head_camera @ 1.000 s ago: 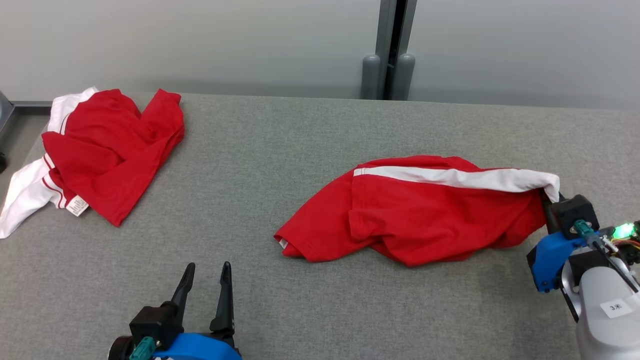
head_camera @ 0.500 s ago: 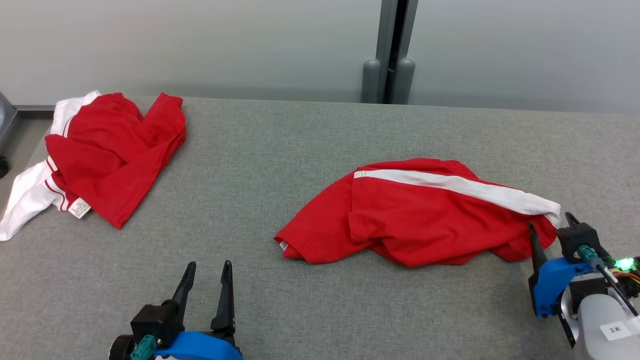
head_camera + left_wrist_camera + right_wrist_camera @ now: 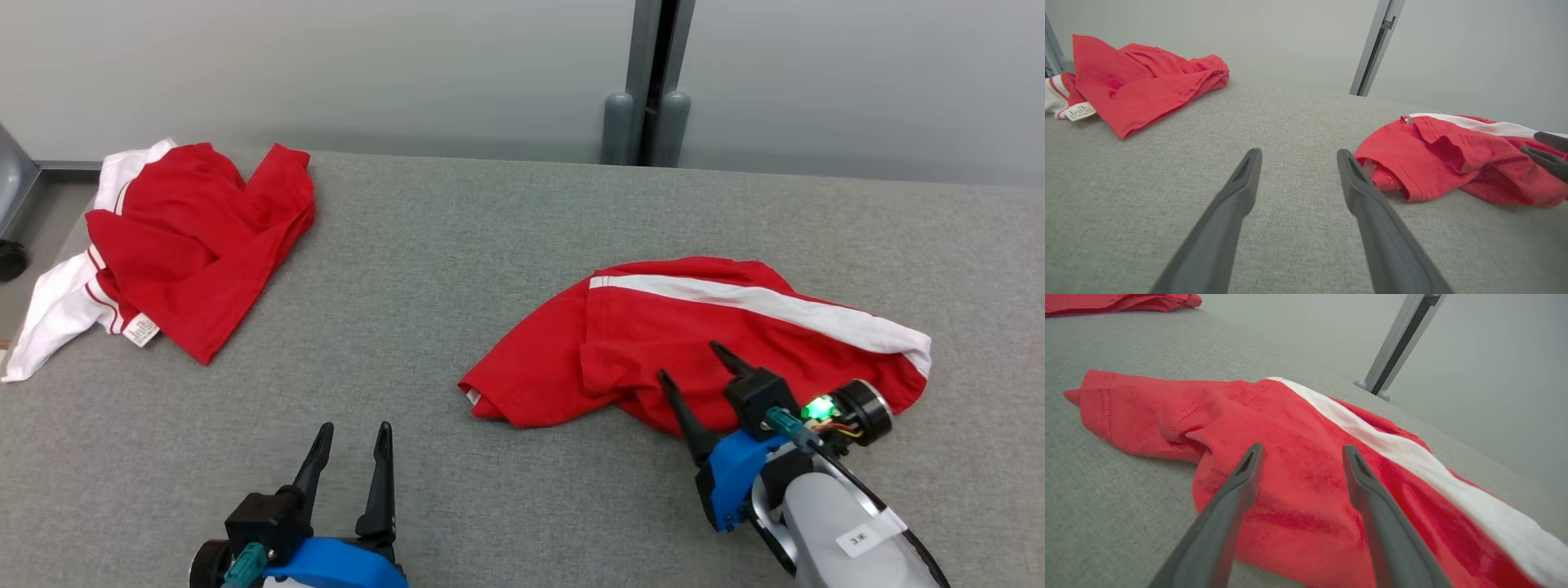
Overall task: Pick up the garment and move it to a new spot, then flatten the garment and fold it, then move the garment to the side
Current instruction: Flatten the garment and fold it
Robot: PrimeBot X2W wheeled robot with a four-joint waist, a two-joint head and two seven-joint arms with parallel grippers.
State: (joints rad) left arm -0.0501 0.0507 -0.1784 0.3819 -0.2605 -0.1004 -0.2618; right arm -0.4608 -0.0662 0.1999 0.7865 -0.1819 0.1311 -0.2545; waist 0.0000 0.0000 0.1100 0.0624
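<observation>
**red garment lies loose on the table, both grippers spread and empty**

the garment (image 3: 620,359), red with a white stripe (image 3: 767,304) along its far edge, lies crumpled on the right half of the grey table (image 3: 490,245). it is bunched in folds, with a hemmed corner pointing toward the table's middle and the stripe running out to its rightmost end. nothing grips it.

the right gripper (image 3: 687,360) stands at the garment's near edge, its two dark fingers spread apart and pinching nothing. their tips show against the red cloth, and in the right wrist view the cloth lies between and beyond them. whether the tips touch the fabric cannot be told. a green light (image 3: 812,408) glows on that wrist.

the left gripper (image 3: 355,425) sits low by the near edge of the table, well apart from the garment, its fingers also spread with bare table between them.

a second red and white garment (image 3: 196,245) lies in a heap at the far left corner of the table, a white label (image 3: 141,329) showing at its near edge and its white cloth reaching the table's left edge. behind the table is a pale grey wall (image 3: 326,65) with a grey upright post (image 3: 653,82).
</observation>
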